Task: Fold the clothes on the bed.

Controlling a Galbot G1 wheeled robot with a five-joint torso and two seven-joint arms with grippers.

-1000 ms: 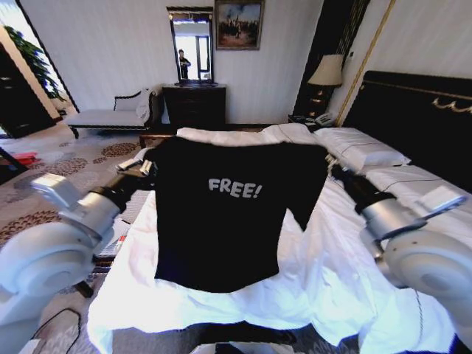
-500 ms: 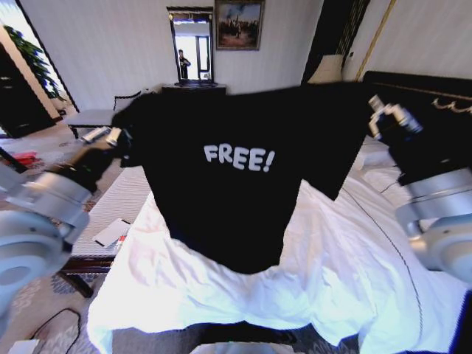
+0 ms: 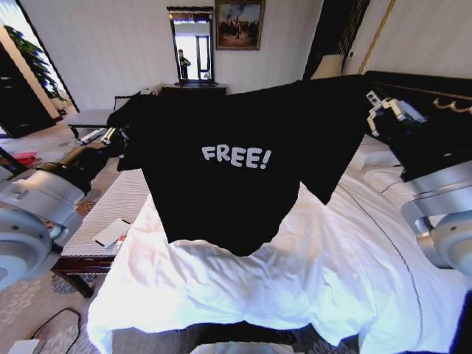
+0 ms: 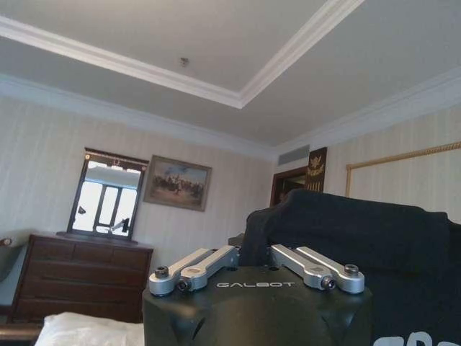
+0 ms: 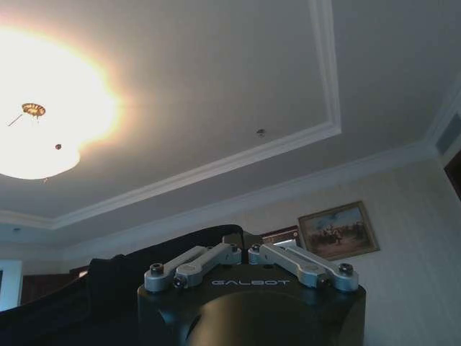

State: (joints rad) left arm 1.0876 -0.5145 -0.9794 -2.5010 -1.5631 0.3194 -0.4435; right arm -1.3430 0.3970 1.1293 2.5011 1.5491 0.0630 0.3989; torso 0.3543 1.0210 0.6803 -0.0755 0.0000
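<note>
Above the bed (image 3: 310,280) | left gripper (image 3: 116,137) pinching one shoulder of the T-shirt (image 3: 236,177) | right gripper (image 3: 371,110) pinching the other | T-shirt hangs spread between them, "FREE!" lettering facing the robot, hem clear of the white sheets

Furnished bedroom, hotel-style.
Double bed (image 3: 332,273) with white linen and dark headboard (image 3: 435,96); dark wooden dresser (image 4: 72,277) under a mirror (image 4: 108,202); framed painting (image 3: 239,23); bedside lamp (image 3: 328,68); patterned carpet (image 3: 44,158); coved ceiling (image 5: 238,108).
</note>
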